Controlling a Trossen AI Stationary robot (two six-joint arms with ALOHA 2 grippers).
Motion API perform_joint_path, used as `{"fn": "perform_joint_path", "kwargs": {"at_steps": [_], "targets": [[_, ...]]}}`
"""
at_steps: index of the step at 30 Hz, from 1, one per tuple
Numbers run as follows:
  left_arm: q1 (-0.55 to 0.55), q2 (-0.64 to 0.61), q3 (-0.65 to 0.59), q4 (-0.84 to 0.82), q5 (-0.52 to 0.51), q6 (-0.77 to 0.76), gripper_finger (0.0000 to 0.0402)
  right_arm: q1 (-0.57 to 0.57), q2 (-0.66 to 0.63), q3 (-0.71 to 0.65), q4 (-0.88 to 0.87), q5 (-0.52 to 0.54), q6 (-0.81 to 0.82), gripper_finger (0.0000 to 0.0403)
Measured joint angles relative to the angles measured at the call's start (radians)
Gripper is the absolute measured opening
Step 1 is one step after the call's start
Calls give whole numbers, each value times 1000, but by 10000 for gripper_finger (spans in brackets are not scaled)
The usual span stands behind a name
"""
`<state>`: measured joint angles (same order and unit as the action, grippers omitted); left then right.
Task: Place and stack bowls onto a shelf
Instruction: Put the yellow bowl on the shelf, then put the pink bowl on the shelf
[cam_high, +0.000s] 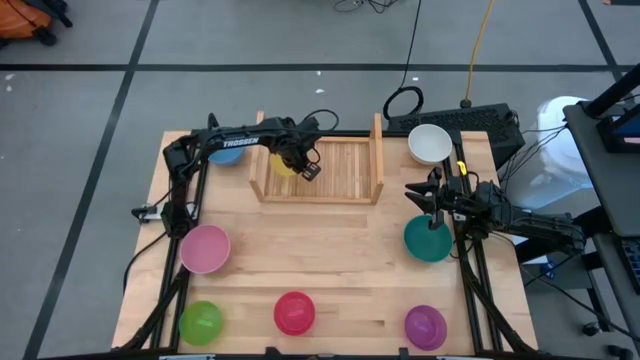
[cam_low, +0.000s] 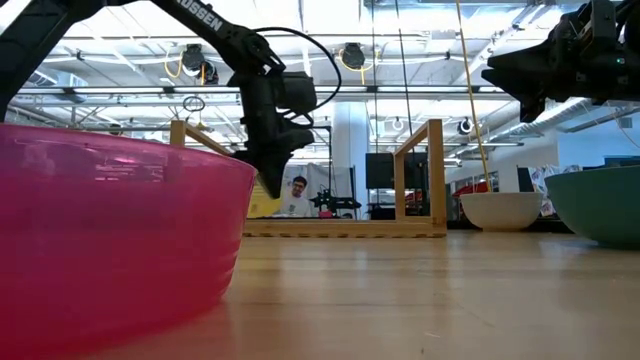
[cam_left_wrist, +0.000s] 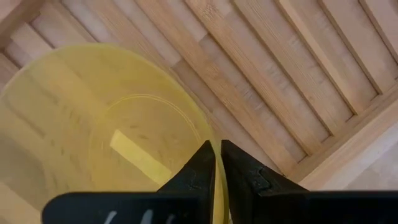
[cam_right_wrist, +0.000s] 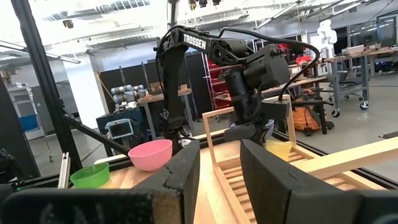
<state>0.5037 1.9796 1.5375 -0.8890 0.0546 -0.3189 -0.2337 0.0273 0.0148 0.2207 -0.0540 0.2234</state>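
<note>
The shelf (cam_high: 340, 170) stands at the table's far middle, a slatted wooden rack with two upright side boards. My left gripper (cam_high: 303, 169) points down over its left half, shut on a translucent yellow bowl (cam_left_wrist: 93, 137), which also shows in the low view (cam_low: 262, 200). My right gripper (cam_high: 410, 190) waits open at the right, above and left of the teal bowl (cam_high: 428, 240), with nothing between its fingers. The other bowls rest on their bases on the table: blue (cam_high: 228, 152), white (cam_high: 430, 143), pink (cam_high: 204, 248), green (cam_high: 200, 322), red (cam_high: 295, 312), purple (cam_high: 425, 326). My left gripper has the yellow bowl's rim (cam_left_wrist: 217, 186) between its two fingers, one inside the bowl and one outside, with only a narrow gap between them. The fingers come from above, pointing steeply down. The bowl sits tilted, low over the shelf's slats (cam_left_wrist: 298, 68).
A black keyboard (cam_high: 470, 120) and cables lie behind the table's far right. The blue bowl lies under my left arm, just left of the shelf. The shelf's right half shows bare slats. A person (cam_low: 297, 195) shows far behind the shelf in the low view.
</note>
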Motion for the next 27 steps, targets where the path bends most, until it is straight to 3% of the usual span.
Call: {"fn": "perform_joint_path", "kwargs": {"at_steps": [8,16,23,27], "targets": [[0,0,0,0,0,18,36,0,0,0,0,0,0,110],[1,0,-10,2,-10,-32,82,0,0,0,0,0,0,110],[-7,-1,-10,14,-10,10,88,0,0,0,0,0,0,110],[-8,-4,-1,17,86,20,88,0,0,0,0,0,1,110]]}}
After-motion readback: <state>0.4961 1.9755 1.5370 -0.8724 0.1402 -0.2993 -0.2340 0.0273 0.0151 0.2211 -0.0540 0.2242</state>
